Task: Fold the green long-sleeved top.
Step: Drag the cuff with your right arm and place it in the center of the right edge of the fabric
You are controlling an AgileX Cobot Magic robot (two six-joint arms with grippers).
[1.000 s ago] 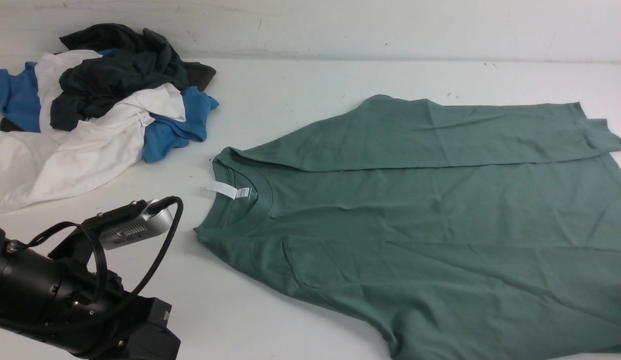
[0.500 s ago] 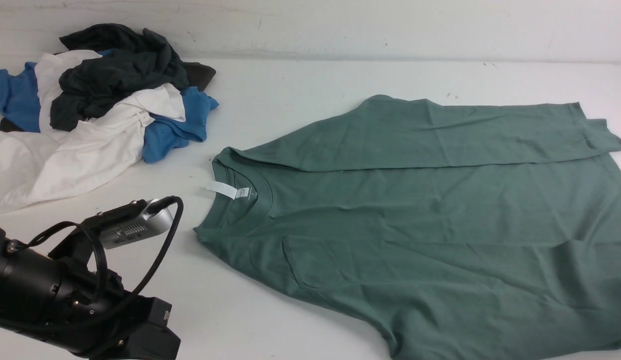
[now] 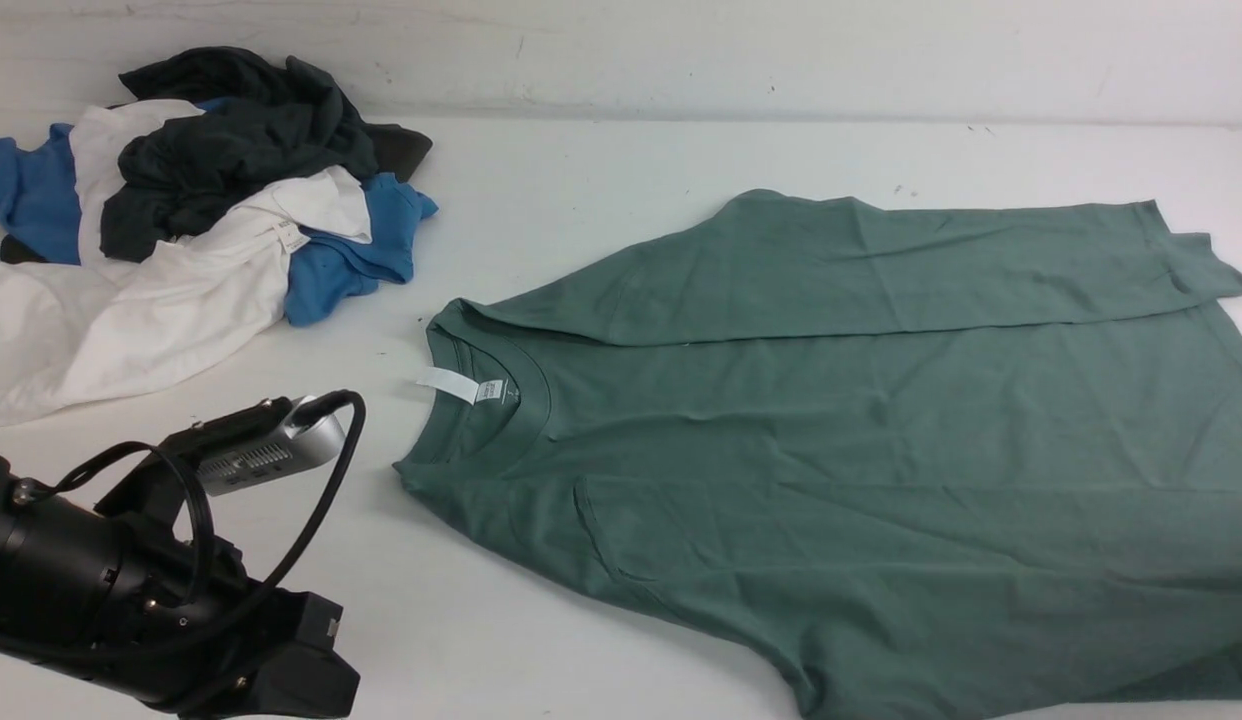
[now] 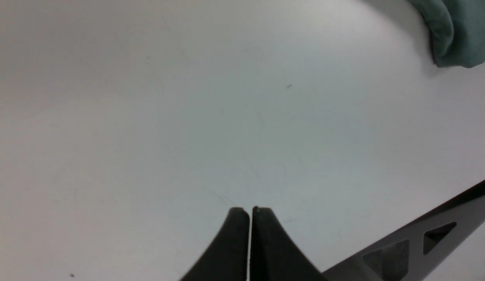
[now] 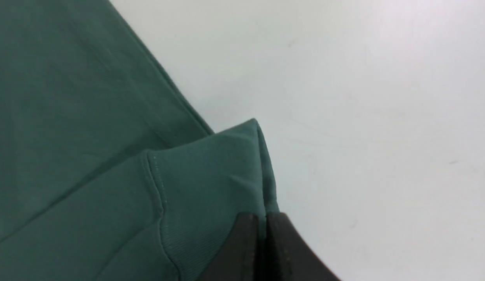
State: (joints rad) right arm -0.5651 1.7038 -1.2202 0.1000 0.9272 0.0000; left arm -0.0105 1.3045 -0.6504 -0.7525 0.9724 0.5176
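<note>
Shift: the green long-sleeved top (image 3: pixel 881 450) is tugged a touch rightward against the earlier frame, and the white tag (image 3: pixel 459 386) is carried along.
Top: it is spread flat over the table's (image 3: pixel 581 180) right half, with the far sleeve (image 3: pixel 881 270) laid across the body, well apart from the pile of clothes (image 3: pixel 201 200).
Right gripper (image 5: pixel 263 218): it is clamped tight, and a corner of what looks like the ribbed cuff (image 5: pixel 211 183) is pinched between the jaws.
Left gripper (image 4: pixel 250 212): it is closed on nothing and held over bare table.
Risk: only a thin edge is caught. If it is lifted fast, the cuff could be pulled free. The whole top could also be dragged and the laid sleeve disturbed, since nothing is pinned down.
</note>
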